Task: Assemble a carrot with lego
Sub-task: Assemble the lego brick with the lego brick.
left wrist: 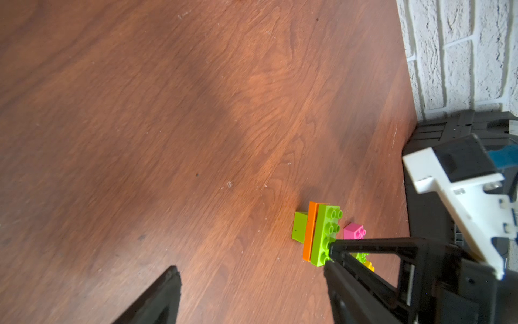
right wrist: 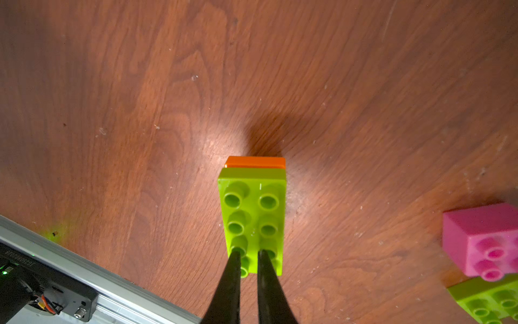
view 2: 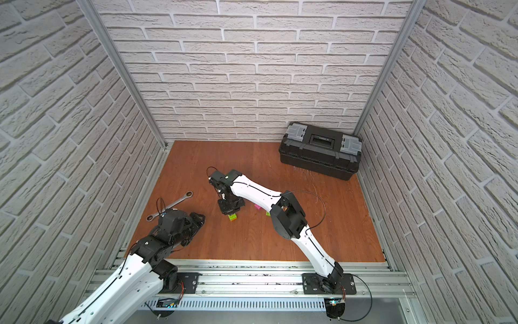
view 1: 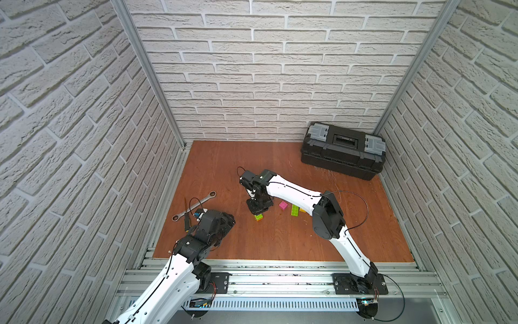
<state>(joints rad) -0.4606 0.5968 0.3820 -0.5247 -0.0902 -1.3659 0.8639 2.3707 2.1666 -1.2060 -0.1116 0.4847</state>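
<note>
Carrot (right wrist: 253,218), part built: green brick on an orange layer, on the table (view 1: 280,244) directly under the right gripper (right wrist: 249,252). Jaws pinched together, tips touching the studded top. Pink brick (right wrist: 476,232) and loose green brick (right wrist: 487,303) near, to its right. Bare wood back to the front rail (right wrist: 84,266). Left gripper (view 1: 225,221) spread wide, holding nothing, well apart.

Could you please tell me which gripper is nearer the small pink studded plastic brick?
Right. The right gripper is on the lime-and-orange stack beside the pink brick; the left gripper sits beyond that stack.
</note>
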